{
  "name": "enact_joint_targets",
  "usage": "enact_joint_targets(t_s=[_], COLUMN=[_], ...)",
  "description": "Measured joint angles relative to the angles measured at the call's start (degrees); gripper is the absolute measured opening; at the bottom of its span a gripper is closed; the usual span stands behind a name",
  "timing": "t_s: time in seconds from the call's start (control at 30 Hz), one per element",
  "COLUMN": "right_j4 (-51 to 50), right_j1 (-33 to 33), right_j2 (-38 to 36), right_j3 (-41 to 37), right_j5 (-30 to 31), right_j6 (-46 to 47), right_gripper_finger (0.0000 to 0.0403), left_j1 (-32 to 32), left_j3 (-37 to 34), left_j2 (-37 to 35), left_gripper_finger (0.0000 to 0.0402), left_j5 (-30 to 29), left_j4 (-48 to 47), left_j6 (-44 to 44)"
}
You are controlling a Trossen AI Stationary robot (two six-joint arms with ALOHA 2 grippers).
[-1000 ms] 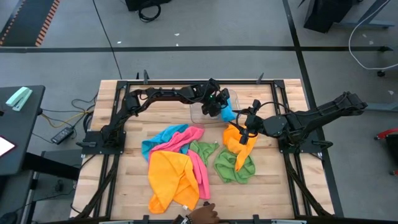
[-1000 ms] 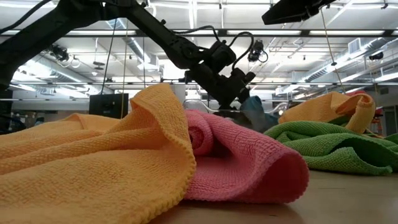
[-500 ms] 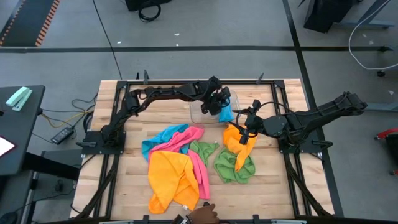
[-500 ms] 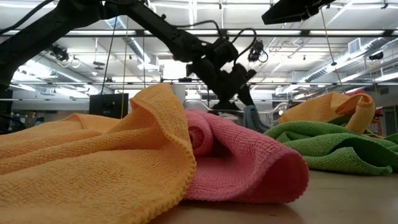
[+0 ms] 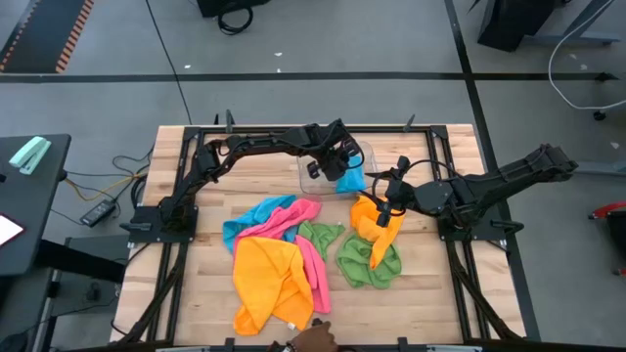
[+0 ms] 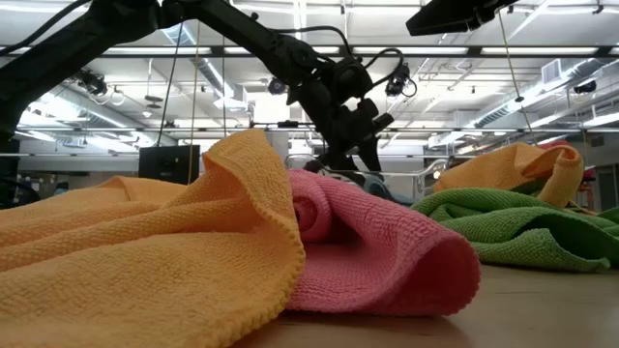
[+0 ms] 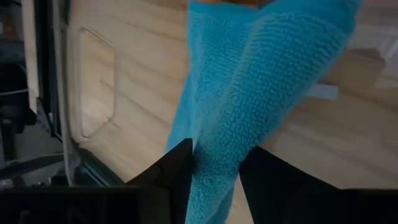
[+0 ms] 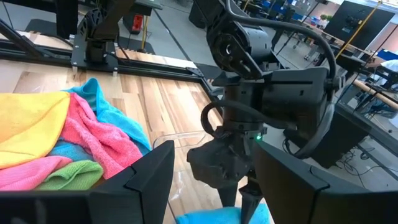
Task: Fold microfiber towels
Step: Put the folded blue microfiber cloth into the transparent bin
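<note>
My left gripper (image 5: 340, 168) reaches across the far side of the table and is shut on a blue microfiber towel (image 7: 249, 81), over the right end of a clear plastic tray (image 5: 311, 178). My right gripper (image 5: 389, 198) hovers open just right of it, above a heaped orange towel (image 5: 377, 223) whose lower end lies on a green towel (image 5: 370, 262). A pile of blue (image 5: 245, 223), pink (image 5: 298, 235) and orange (image 5: 264, 284) towels lies crumpled on the table's middle and near left. My left gripper pinches a bunched, folded part of the blue towel (image 7: 214, 163) between its two fingers. The fingers come from above, slanting down from the table's left. The towel hangs below them toward the tray; whether its lower end rests there, I cannot tell.
A person's hand (image 5: 313, 338) shows at the table's near edge. Black frame rails (image 5: 196, 137) run around the wooden table top. Bare wood shows at the near right (image 5: 430, 293) and the far left (image 5: 254, 176).
My left gripper has tipped its fingers more steeply downward and shifted slightly toward the table's left. The blue towel in it has sunk lower, toward the tray.
</note>
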Motion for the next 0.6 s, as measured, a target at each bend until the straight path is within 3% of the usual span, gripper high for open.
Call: enact_joint_targets(t_s=[0.37,0.6], right_j4=[-0.1,-0.3], right_j1=[0.0,0.0], right_j2=[0.0,0.0], right_j3=[0.0,0.0], right_j5=[0.0,0.0], right_j6=[0.0,-1.7], right_gripper_finger=[0.0225,0.0225], left_j1=[-0.1,-1.1], left_j3=[0.0,0.0], left_j2=[0.6,0.5], left_gripper_finger=[0.0138,0.0111], left_j5=[-1.7,-11.1], left_j4=[-4.0,-8.9], left_j6=[17.3,10.0])
